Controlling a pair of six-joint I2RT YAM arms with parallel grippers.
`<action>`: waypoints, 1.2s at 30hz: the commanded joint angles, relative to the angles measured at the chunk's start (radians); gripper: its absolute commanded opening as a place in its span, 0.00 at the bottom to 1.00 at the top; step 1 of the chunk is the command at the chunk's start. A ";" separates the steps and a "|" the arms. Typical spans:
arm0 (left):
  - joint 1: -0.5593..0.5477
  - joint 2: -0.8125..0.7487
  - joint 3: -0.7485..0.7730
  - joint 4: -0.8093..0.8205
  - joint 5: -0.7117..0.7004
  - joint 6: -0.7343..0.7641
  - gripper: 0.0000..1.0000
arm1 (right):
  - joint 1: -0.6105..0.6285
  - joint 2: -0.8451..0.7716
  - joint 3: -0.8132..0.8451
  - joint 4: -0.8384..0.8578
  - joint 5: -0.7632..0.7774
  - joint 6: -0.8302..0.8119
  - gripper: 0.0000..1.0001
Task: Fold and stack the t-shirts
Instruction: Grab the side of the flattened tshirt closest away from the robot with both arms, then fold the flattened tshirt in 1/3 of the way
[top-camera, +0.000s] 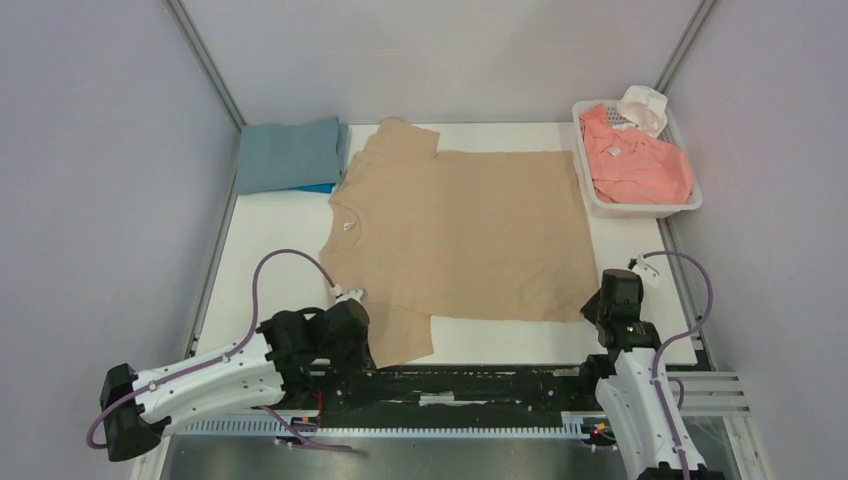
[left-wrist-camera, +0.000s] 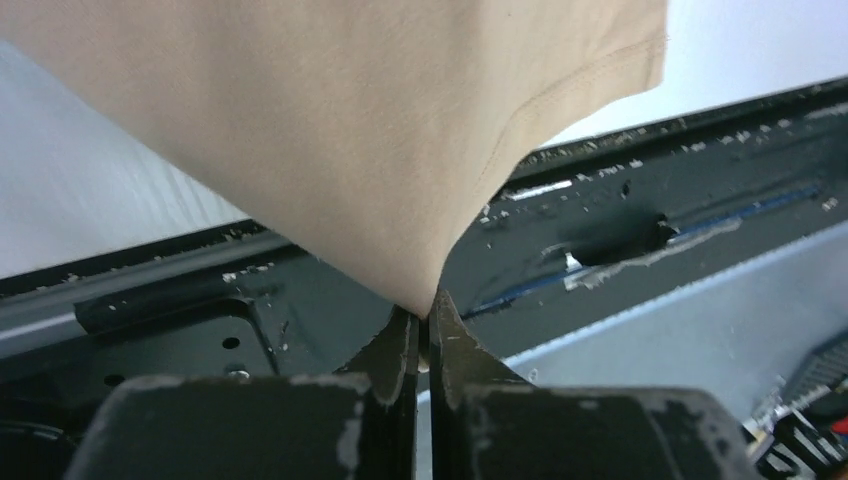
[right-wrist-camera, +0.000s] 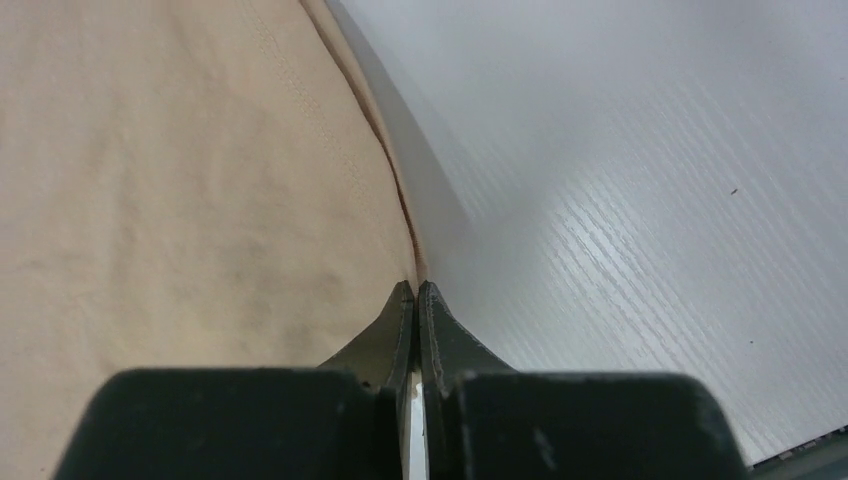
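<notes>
Two grippers are both closed on the tan t-shirt, which lies spread flat across the middle of the table, collar to the left and hem to the right. Your left arm lies low along the near edge, reaching rightward. The left gripper is clamped on the near sleeve's edge, and the cloth rises from its tips in a peak above the dark rail. Your right arm rises from its base with the wrist tipped down. The right gripper has its fingers together at the near hem corner, pinching the hem edge just off the tabletop. A folded grey-blue t-shirt sits at the far left on a bright blue t-shirt. A salmon-pink t-shirt is bunched in the white basket at the far right.
</notes>
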 joint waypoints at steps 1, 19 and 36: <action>-0.010 -0.088 0.016 -0.065 0.087 -0.074 0.02 | -0.001 -0.078 -0.001 -0.078 -0.006 0.038 0.00; 0.312 0.318 0.312 0.365 0.006 0.253 0.02 | 0.001 0.277 0.188 0.156 -0.177 -0.052 0.00; 0.656 0.593 0.598 0.558 0.060 0.501 0.02 | 0.025 0.691 0.593 0.175 -0.119 -0.118 0.00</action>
